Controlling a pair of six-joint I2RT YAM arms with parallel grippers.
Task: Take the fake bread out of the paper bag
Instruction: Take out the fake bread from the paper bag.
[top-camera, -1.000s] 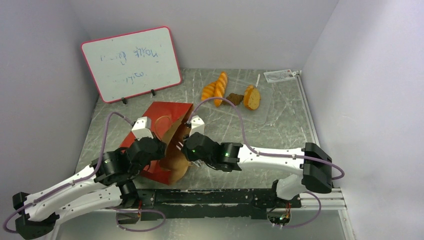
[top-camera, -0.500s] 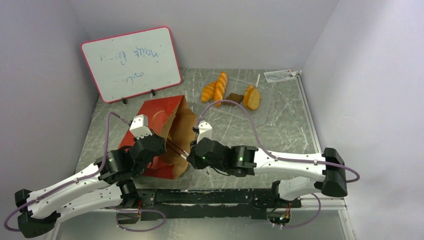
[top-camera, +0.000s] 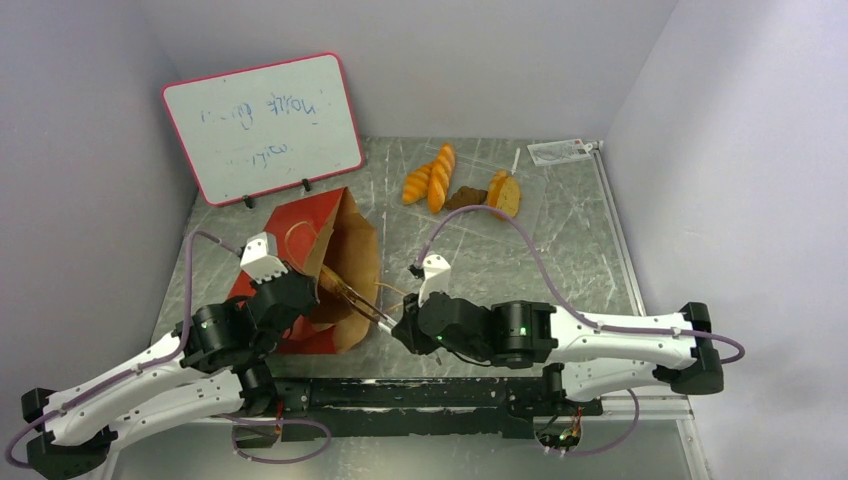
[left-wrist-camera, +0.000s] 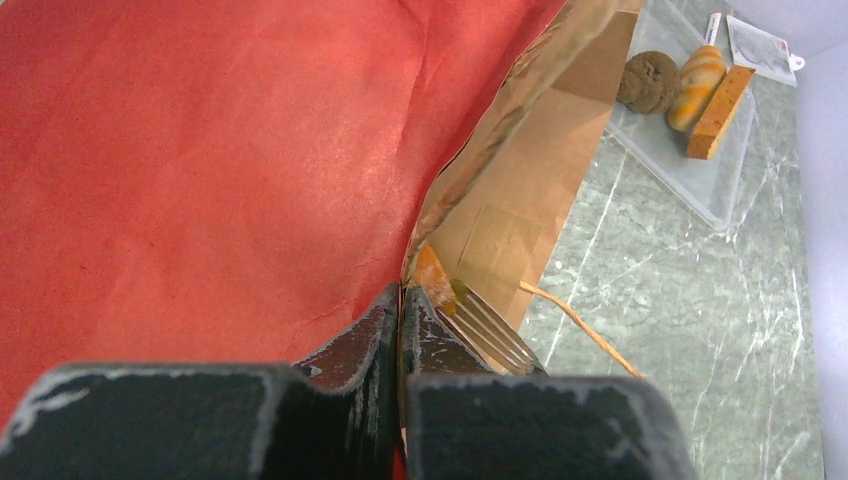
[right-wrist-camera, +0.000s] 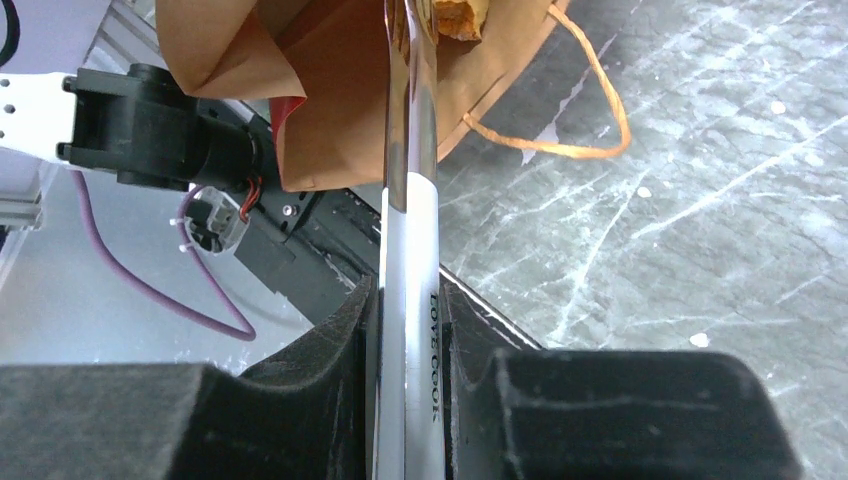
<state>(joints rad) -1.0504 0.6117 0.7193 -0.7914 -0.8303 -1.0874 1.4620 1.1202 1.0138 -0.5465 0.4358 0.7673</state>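
The paper bag (top-camera: 300, 235), red outside and brown inside, lies tilted on the table with its mouth facing right. My left gripper (top-camera: 300, 300) is shut on the bag's near edge; in the left wrist view its jaws (left-wrist-camera: 400, 295) pinch the paper wall (left-wrist-camera: 200, 150). My right gripper (top-camera: 402, 326) is shut on long metal tweezers (right-wrist-camera: 410, 230). The tweezers' tips reach the bag's mouth, at a small orange fake bread piece (left-wrist-camera: 432, 275) (right-wrist-camera: 460, 15). More bread lies at the back: two orange loaves (top-camera: 432, 180), a dark brown piece (top-camera: 467, 197) and a slice (top-camera: 505, 195).
A whiteboard (top-camera: 262, 125) leans at the back left. The loose breads rest on a clear plastic sheet (top-camera: 535, 215), with a card (top-camera: 560, 150) behind it. A bag handle loop (right-wrist-camera: 560, 150) trails on the marble table. The arms' base rail (top-camera: 450, 395) runs along the near edge.
My right arm has drawn back to the right and toward the near edge, pulling the tweezers out toward the bag's mouth. The left gripper and the bag have shifted slightly left.
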